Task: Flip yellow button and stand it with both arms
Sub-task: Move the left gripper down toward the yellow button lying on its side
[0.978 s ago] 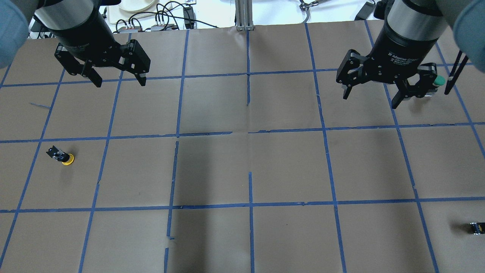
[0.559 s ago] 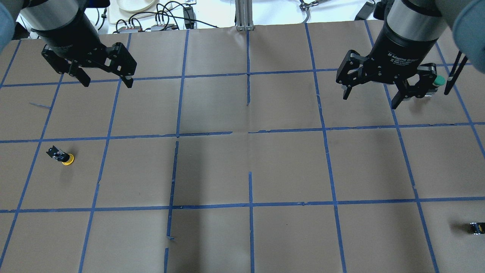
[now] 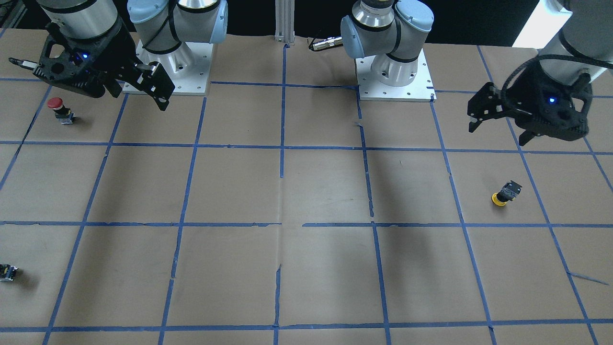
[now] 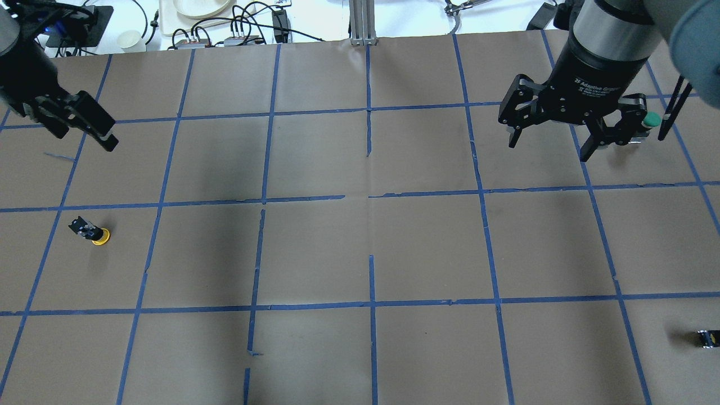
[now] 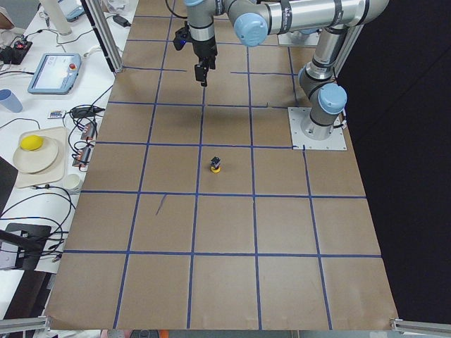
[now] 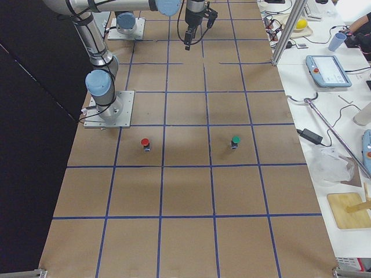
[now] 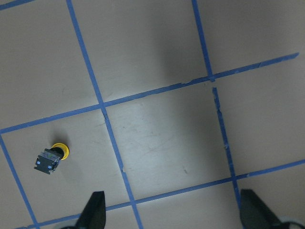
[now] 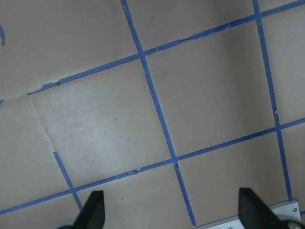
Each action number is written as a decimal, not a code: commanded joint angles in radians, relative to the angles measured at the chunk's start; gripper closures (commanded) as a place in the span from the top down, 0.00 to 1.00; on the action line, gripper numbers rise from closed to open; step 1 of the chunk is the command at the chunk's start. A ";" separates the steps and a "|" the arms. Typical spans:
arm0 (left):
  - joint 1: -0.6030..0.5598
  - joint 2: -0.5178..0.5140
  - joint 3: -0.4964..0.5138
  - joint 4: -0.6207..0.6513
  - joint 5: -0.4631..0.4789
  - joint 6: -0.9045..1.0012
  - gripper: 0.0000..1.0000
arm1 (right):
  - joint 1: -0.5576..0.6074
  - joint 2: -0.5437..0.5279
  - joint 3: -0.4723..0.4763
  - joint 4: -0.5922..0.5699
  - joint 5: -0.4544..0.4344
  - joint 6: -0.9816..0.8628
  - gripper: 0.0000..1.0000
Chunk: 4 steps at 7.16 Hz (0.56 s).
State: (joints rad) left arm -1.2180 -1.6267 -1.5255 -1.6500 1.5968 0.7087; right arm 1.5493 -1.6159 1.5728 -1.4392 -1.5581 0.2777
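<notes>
Two grippers, both released. Left gripper (image 3: 498, 135): jaws spread wide with nothing between them, hanging above the paper outboard of the left arm's base plate (image 3: 416, 91), toward the table's left end. Right gripper (image 4: 548, 151): jaws likewise spread, holding nothing, well away from that plate over the table's other half. Yellow button (image 4: 91, 231): on the brown paper inside a blue-taped square, on the operators' side of the plate and outboard of it. It rests on its yellow cap, contact block uppermost, well apart from both grippers. Red-capped button (image 3: 57, 109) and green-capped button (image 6: 235, 141) stand far from the plate, on the right arm's side.
</notes>
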 commanded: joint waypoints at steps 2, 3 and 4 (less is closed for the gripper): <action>0.139 -0.048 -0.074 0.072 0.023 0.355 0.99 | 0.000 0.002 0.000 -0.006 0.001 0.000 1.00; 0.146 -0.048 -0.103 0.116 0.050 0.415 0.99 | 0.000 0.002 0.001 -0.006 0.000 -0.002 1.00; 0.172 -0.050 -0.169 0.253 0.072 0.492 0.99 | 0.000 0.002 0.001 -0.006 0.000 0.000 1.00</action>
State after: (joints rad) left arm -1.0738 -1.6736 -1.6312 -1.5227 1.6426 1.1058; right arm 1.5493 -1.6143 1.5732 -1.4447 -1.5580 0.2770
